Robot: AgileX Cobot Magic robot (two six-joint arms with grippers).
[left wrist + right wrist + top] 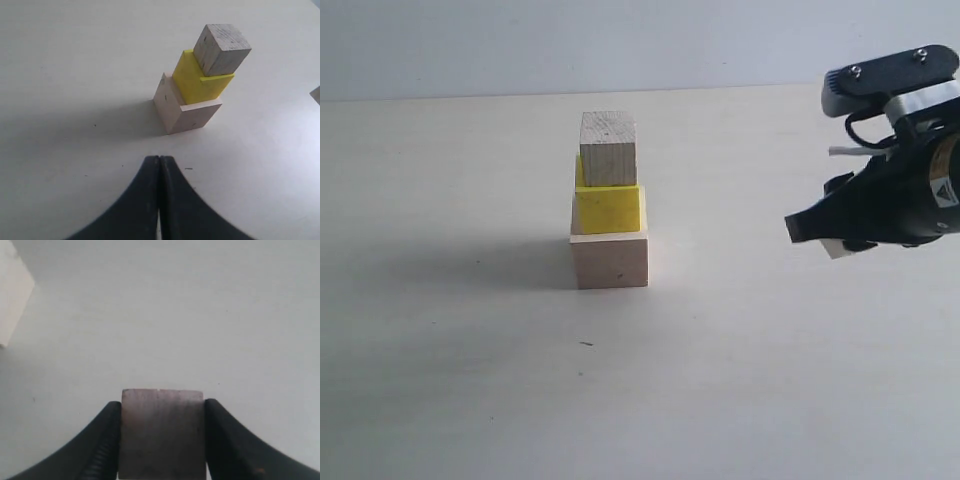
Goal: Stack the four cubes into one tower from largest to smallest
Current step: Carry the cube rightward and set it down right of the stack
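On the table stands a tower of three cubes: a large pale wooden cube [610,258] at the bottom, a yellow cube [610,208] on it, and a small wooden cube [608,148] on top, turned slightly. The left wrist view shows the same large cube [182,107], yellow cube [197,80] and small cube [222,47]. My right gripper [815,230] hangs above the table to the right of the tower, shut on the other small wooden cube [162,432]. My left gripper [159,160] is shut and empty, held high above the table.
White tabletop [470,380] spreads all round the tower. A pale block edge [12,295] shows at the border of the right wrist view. The table's far edge meets a pale wall [520,50].
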